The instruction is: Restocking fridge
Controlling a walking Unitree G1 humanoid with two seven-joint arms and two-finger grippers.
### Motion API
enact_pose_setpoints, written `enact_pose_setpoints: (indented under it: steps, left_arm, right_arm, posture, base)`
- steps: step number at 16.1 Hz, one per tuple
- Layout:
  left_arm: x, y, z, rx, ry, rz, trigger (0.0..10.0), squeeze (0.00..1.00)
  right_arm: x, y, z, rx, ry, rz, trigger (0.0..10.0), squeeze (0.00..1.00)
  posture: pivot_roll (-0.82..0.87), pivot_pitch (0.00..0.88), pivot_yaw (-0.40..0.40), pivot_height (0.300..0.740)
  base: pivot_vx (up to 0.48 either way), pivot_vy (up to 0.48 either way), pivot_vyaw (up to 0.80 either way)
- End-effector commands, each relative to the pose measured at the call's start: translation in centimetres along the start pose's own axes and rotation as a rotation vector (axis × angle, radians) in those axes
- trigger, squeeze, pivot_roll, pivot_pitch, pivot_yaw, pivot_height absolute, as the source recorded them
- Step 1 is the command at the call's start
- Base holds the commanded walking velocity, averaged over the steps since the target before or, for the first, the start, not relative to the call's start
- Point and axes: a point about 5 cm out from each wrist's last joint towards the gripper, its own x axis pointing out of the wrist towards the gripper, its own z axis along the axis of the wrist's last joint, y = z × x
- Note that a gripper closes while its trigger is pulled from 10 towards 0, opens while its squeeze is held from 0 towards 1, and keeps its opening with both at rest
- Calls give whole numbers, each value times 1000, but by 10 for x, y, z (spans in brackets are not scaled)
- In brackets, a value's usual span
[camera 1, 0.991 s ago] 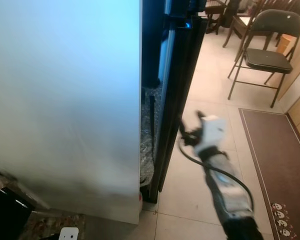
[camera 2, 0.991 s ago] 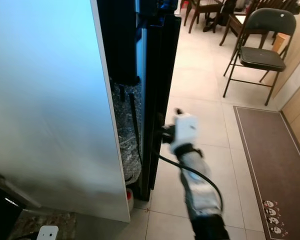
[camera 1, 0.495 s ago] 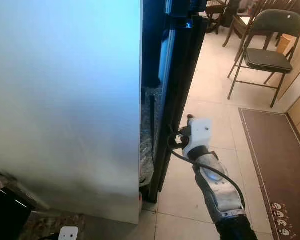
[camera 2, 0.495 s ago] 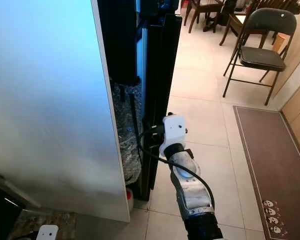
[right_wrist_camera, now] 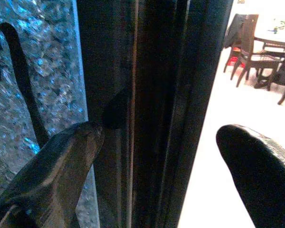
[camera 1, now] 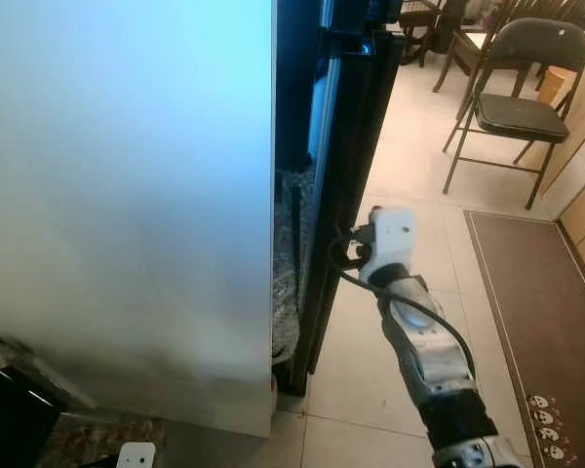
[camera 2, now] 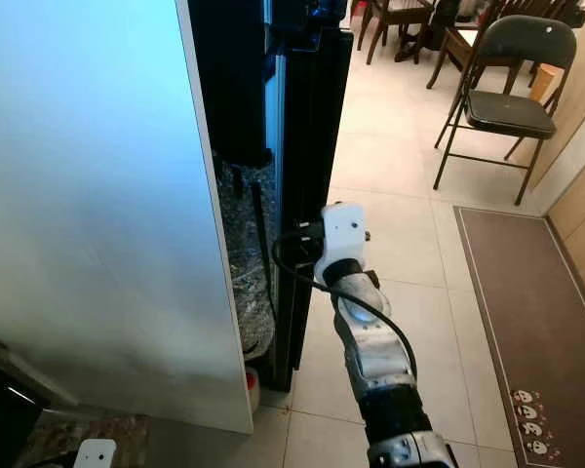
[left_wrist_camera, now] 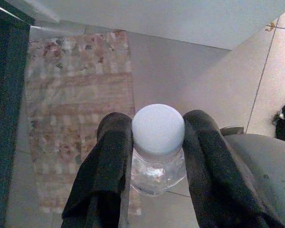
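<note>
The fridge shows a wide pale side panel (camera 1: 127, 195) and a black door edge (camera 1: 346, 146) standing upright beside it. My right gripper (right_wrist_camera: 159, 135) is open at that door edge, about mid-height, one finger (right_wrist_camera: 61, 161) on the side of the dark gap and the other finger (right_wrist_camera: 256, 161) on the room side. In the head view its white wrist block (camera 1: 392, 234) sits just right of the door. My left gripper (left_wrist_camera: 157, 122) is shut on a clear bottle with a white cap (left_wrist_camera: 158, 130), held low over the floor.
Crinkled clear wrap (camera 1: 288, 253) fills the gap beside the door. A black folding chair (camera 1: 522, 107) and a brown mat (camera 1: 546, 312) lie to the right on pale tiles. Dining chairs (camera 1: 439, 24) stand at the back. A patterned rug (left_wrist_camera: 76, 104) lies under the left gripper.
My right arm has moved only a little, bringing its gripper slightly closer to the black door edge it was already beside. The fridge and the left gripper's bottle have not moved.
</note>
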Motion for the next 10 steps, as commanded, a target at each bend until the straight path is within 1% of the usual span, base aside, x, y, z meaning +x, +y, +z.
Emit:
enact_pose_setpoints:
  steps: [1,7,8,10]
  left_arm:
    - [0,1,-1,-3,5,13,10000,0]
    - [0,-1,0,-3,-3,10,10000,0]
    - [0,-1,0,-3,-7,9,10000,0]
    - [0,-2,0,-2,-8,10,10000,0]
  right_arm:
    - [6,4,4,15,-16,33,10000,0]
    - [14,3,9,9,-39,21,10000,0]
    - [16,0,11,6,-48,1,10000,0]
    - [18,-10,15,-10,-66,-62,10000,0]
  posture:
    - [14,13,-7,740]
    - [14,15,-5,740]
    - [14,15,-5,740]
    - [14,15,-6,740]
  base:
    - [0,0,0]
    - [0,0,0]
    - [0,0,0]
    - [0,0,0]
